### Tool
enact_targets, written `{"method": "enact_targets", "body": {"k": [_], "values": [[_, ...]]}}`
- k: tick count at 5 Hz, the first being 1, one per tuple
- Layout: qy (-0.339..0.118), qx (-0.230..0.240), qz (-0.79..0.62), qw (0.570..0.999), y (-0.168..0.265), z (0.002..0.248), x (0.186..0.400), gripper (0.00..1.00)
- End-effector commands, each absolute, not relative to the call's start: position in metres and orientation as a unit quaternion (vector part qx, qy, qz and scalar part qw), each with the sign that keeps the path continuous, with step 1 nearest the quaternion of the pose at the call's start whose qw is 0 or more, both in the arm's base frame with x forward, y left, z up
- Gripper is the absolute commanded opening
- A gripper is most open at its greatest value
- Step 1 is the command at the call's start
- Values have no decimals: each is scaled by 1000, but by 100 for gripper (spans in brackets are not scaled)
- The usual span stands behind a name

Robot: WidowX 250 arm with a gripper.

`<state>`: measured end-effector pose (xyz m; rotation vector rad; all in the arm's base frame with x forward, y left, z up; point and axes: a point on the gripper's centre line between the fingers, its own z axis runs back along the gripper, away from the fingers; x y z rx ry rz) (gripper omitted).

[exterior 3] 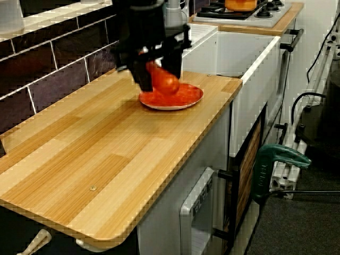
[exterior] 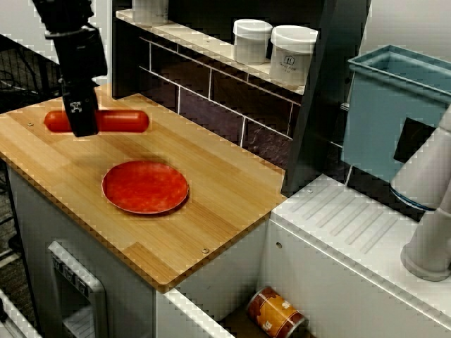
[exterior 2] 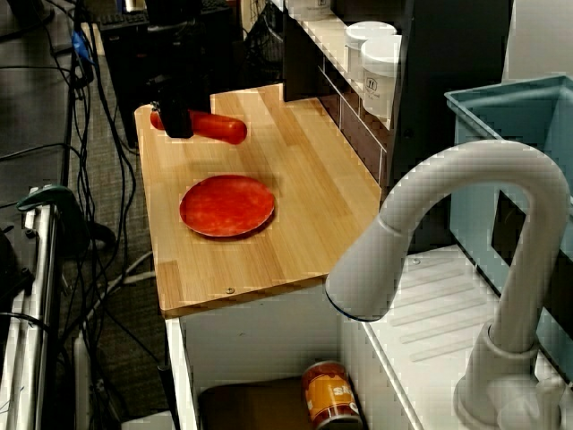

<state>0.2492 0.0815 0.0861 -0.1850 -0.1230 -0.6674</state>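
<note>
My black gripper (exterior: 82,121) is shut on a red sausage (exterior: 123,121), gripping it near its left end. The sausage lies level and hangs a little above the wooden counter (exterior: 211,204), near the back left corner. In the view from the counter's end, the fingers (exterior 3: 139,74) clasp the sausage (exterior 3: 166,81) on both sides. A round red plate (exterior: 145,186) sits flat on the counter, to the front right of the gripper, with nothing on it. The view from the sink side shows the sausage (exterior 2: 215,127) behind the plate (exterior 2: 227,205).
Two white jars (exterior: 252,41) (exterior: 292,55) stand on the tiled back shelf. Right of the counter is a white sink with a tin can (exterior: 276,313) inside and a white faucet (exterior 2: 448,233). A blue bin (exterior: 394,113) stands behind it.
</note>
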Motion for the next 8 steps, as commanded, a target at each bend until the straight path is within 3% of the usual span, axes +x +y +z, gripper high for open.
{"method": "enact_targets", "body": {"k": [1, 3, 6, 7, 8], "values": [[-91, -45, -384, 918, 50, 113, 230, 0], [-80, -24, -387, 918, 32, 86, 230, 0], [-56, -5, -379, 924, 25, 54, 247, 0], [-38, 7, -361, 932, 33, 49, 245, 100], [-34, -1, -361, 932, 42, 50, 239, 100]]}}
